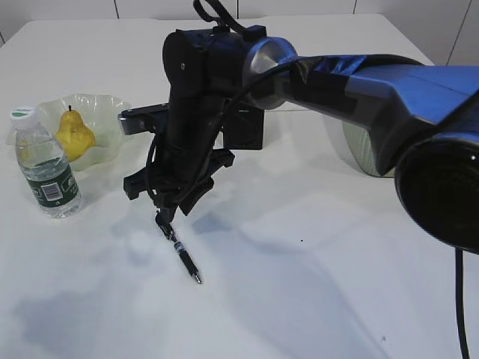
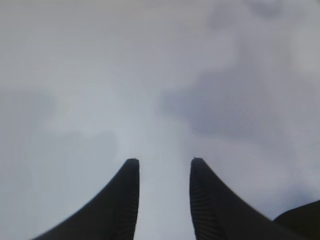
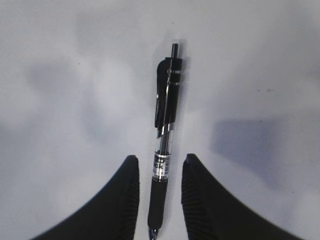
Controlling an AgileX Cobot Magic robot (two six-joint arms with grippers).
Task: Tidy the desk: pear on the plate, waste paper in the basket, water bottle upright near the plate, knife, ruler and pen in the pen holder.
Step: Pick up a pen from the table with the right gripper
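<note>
1. Now your right tool (image 3: 157, 200) stands part-open, gripping nothing; the pen (image 3: 165, 145) lies on the table (image 3: 60, 100), its grip between the fingers.
2. Lower squarely, centre it, then close.
3. Your left tool (image 2: 164, 200) hangs part-open and empty.

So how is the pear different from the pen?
The pear is yellow and round; the pen is black, thin and long. The pear sits in the plate, while the pen lies flat on the bare desk. The right gripper has its fingers on either side of the pen; nothing is near the pear.
</note>
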